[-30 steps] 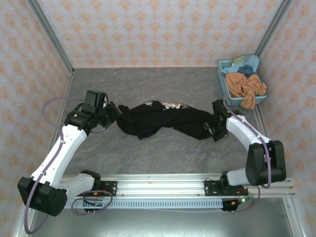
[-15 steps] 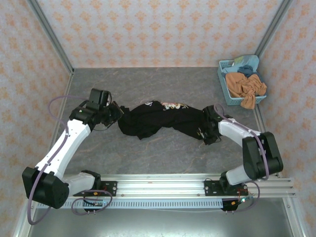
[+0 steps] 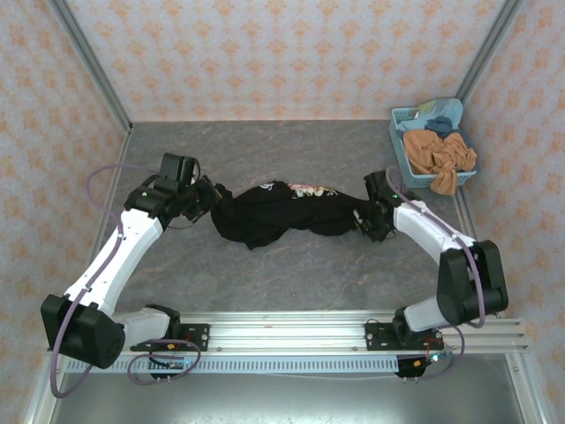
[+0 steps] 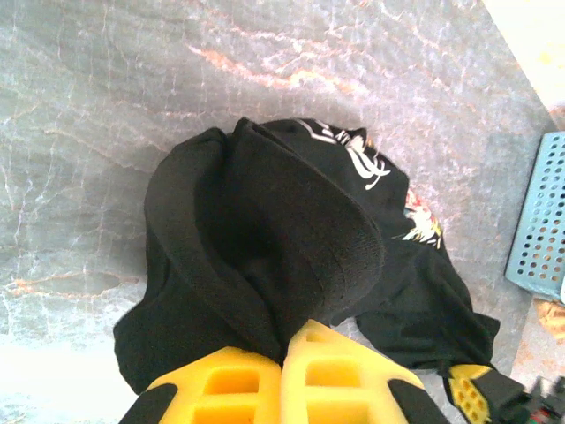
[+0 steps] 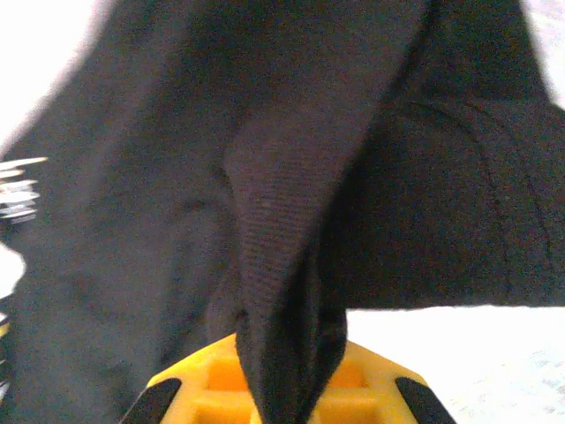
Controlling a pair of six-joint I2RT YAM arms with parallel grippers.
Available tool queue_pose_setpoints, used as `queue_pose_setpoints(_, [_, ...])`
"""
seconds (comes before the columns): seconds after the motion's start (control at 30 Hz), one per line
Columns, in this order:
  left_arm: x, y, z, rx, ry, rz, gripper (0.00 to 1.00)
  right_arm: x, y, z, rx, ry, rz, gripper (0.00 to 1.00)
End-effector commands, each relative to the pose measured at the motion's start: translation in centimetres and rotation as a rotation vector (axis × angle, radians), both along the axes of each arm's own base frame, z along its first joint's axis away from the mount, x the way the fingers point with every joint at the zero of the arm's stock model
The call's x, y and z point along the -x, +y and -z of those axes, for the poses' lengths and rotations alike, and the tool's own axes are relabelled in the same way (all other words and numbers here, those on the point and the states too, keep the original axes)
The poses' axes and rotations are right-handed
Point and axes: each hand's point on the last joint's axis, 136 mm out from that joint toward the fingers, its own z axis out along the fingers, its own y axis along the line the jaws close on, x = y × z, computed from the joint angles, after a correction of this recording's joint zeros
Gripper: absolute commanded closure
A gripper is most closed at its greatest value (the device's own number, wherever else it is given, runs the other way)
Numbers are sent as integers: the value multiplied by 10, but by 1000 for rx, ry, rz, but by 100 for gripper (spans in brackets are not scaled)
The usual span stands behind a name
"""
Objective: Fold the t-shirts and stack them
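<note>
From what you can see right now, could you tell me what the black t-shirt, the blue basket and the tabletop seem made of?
Black t-shirt: soft matte knit cloth; it drapes in folds, with fine ribbing. Blue basket: likely moulded plastic, with rows of holes. Tabletop: grey marble-look surface with pale veins, perhaps printed laminate.

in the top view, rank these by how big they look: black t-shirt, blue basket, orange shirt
1. black t-shirt, stretched out long, clearly the largest
2. blue basket
3. orange shirt, bunched up in the basket and spilling over its near edge; it is only a little smaller than the basket
</note>
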Motion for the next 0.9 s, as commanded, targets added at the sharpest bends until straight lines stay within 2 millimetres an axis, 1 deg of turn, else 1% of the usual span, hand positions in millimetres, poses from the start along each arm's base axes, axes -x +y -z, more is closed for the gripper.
queue_pose_setpoints(0.0, [-13,7,-23,-38,-77,-32,100,-2,-2,-44,27,-75,-40,100])
queue_pose_setpoints(0.1, [-19,11,-35,-49,-107,-54,100,-7,-3,-76,33,-138,-51,100])
queue_pose_setpoints(0.23, [-24,18,-61,-72,-171,-87,100,-18,-6,-121,54,-257,-70,100])
queue_pose_setpoints(0.27, [-26,19,-66,-74,-183,-92,100,-20,-6,-129,55,-275,-76,100])
queue_pose_setpoints(0.33, [-29,19,-79,-74,-209,-92,100,-23,-3,-140,47,-291,-94,100])
queue_pose_setpoints(0.47, [-27,22,-95,-82,-240,-102,100,-20,-4,-147,40,-304,-96,100])
queue_pose_setpoints(0.53, [-22,29,-107,-98,-267,-125,100,-18,-10,-160,55,-356,-86,100])
queue_pose_setpoints(0.6, [-16,36,-125,-115,-311,-146,100,-20,-14,-178,76,-430,-85,100])
queue_pose_setpoints(0.63, [-14,39,-135,-123,-336,-157,100,-19,-17,-193,82,-490,-82,100])
queue_pose_setpoints(0.73, [-5,52,-176,-141,-439,-205,100,-21,-26,-237,116,-654,-75,100])
queue_pose_setpoints(0.87, [10,66,-239,-137,-621,-265,100,-11,-40,-318,185,-932,-63,100])
